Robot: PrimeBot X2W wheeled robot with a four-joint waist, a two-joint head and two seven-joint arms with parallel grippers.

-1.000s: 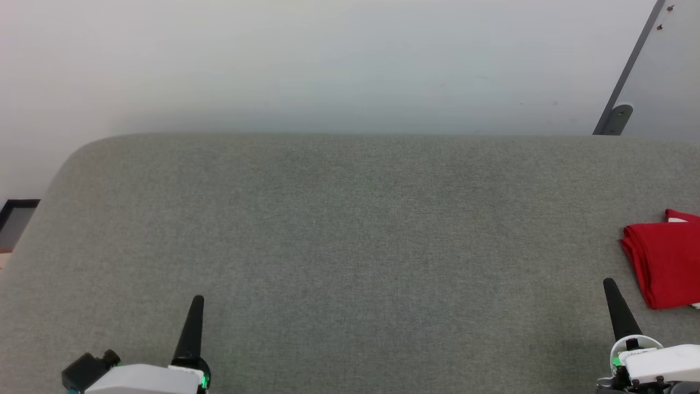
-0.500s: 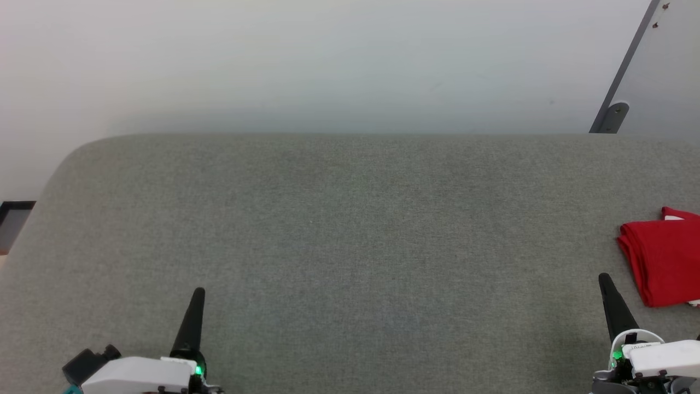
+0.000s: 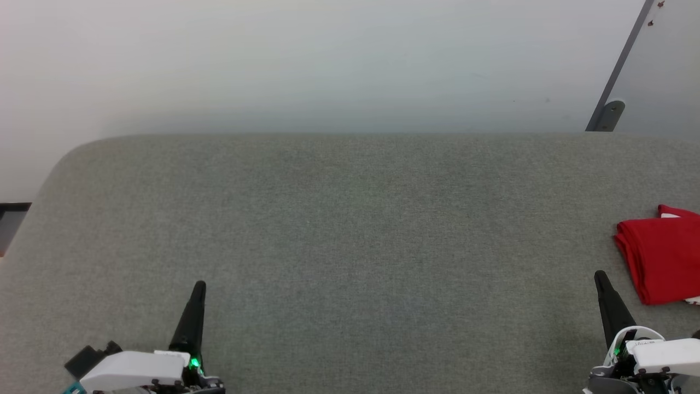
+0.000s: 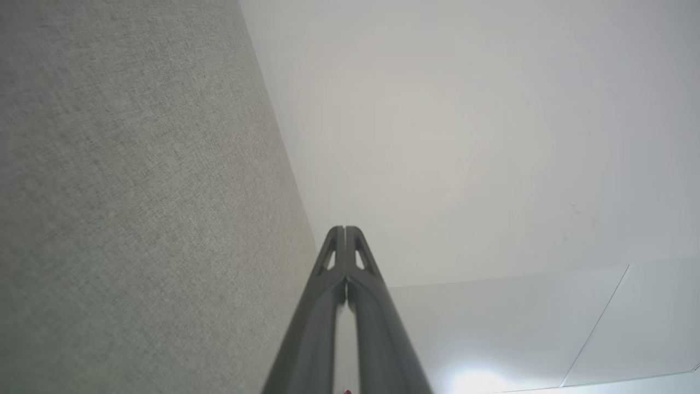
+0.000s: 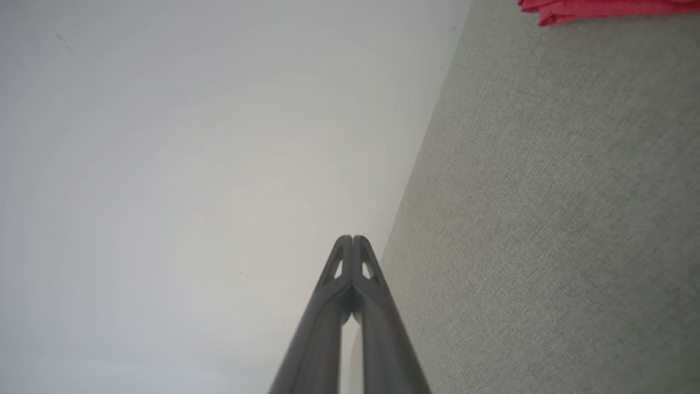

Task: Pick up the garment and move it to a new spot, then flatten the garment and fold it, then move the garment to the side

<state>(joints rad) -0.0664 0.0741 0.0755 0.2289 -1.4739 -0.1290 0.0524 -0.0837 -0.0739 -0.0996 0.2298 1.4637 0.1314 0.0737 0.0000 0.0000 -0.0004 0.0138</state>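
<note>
Garment [image 3: 659, 257] is found folded at the grey surface's [image 3: 350, 230] right side; task is judged done. Left gripper [image 3: 199, 285] and right gripper [image 3: 600, 275] are closed, empty.

Left tool [image 3: 199, 285]: tapers to a slim black point above a white casing, glows green at the base, carries a black block and a teal scrap on its left. Right tool [image 3: 600, 273]: same dark taper, white casing with small dark screws and faint print, green light. Up close, shows grey fingers [image 4: 311, 328] with triangular cut-outs near the tips.
</note>
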